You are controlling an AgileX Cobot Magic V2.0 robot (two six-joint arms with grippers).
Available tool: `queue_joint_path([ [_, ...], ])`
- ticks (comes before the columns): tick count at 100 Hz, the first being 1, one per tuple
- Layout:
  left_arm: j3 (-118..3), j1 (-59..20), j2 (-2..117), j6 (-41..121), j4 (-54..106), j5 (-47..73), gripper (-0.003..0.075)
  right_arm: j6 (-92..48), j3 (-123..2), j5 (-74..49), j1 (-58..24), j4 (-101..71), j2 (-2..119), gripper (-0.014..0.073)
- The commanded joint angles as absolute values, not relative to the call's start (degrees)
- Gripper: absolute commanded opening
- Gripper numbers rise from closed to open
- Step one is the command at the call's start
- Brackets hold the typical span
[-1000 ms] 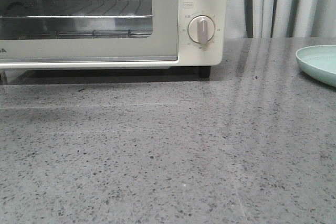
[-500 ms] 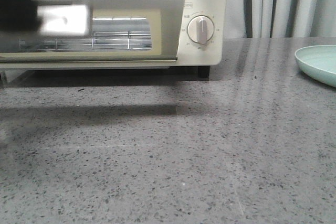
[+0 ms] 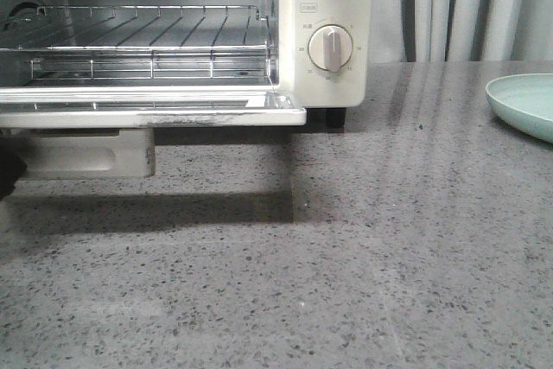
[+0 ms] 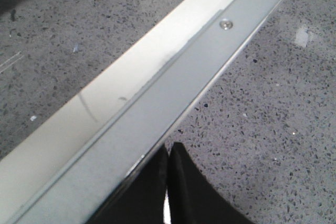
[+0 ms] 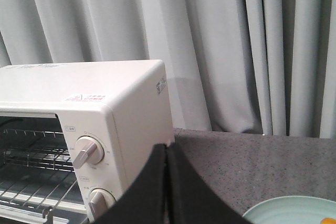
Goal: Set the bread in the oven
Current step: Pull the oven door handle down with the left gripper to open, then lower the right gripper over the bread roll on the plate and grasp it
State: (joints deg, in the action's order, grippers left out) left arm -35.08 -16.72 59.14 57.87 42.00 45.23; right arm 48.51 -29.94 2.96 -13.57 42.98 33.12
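The cream-white oven (image 3: 328, 6) stands at the back left with its drop-down door (image 3: 173, 115) mostly open. The wire rack (image 3: 147, 41) inside is bare. The door handle (image 3: 86, 153) hangs under the door's front edge. My left gripper (image 4: 168, 149) is shut and empty, its tips by the door's metal edge (image 4: 173, 77); only a dark part of it (image 3: 5, 174) shows in the front view. My right gripper (image 5: 167, 149) is shut and empty, held up beside the oven (image 5: 131, 103). The bread is out of view, except perhaps an orange speck (image 5: 328, 220) on the plate.
A pale green plate (image 3: 527, 105) sits at the right edge of the speckled grey counter (image 3: 346, 257); it also shows in the right wrist view (image 5: 283, 213). Two dial knobs (image 3: 331, 47) are on the oven's right panel. Grey curtains (image 3: 467, 6) hang behind.
The oven door has swung down from shut to mostly open. The dark left gripper, up at the handle half a second ago, is now low at the left edge.
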Motion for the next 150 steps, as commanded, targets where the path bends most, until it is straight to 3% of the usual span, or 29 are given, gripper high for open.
queue_joint_path([
  [1,-36.71,-16.56,58.83,57.14,44.14,40.00,-0.0022,47.94,-32.06,6.73,-13.62,43.37,33.55,-0.0069],
  [59,-37.36,-16.56,58.03,52.63,37.43,46.13,-0.0022,47.94,-32.16,6.59,-13.62,43.37,33.55,-0.0069],
  [81,-40.07,-16.56,49.50,52.63,43.04,48.35,-0.0022,47.61,-41.70,-24.51,-13.62,42.46,34.86,-0.0068],
  [95,-40.49,-16.56,43.19,52.63,46.99,48.48,-0.0022,35.98,-51.51,-38.14,-13.62,39.92,38.88,-0.0062],
  [104,-40.49,-16.56,39.94,52.63,47.19,48.87,-0.0022,28.73,-56.99,-44.50,-13.62,34.45,43.03,-0.0011],
  [128,-40.49,-16.56,34.44,52.63,47.38,49.26,-0.0022,19.27,-64.79,-55.61,-13.50,25.85,55.14,0.0251],
  [150,-40.53,-16.56,30.59,52.63,49.71,52.16,-0.0022,17.64,-65.91,-55.75,-6.54,22.85,62.88,0.0266],
])
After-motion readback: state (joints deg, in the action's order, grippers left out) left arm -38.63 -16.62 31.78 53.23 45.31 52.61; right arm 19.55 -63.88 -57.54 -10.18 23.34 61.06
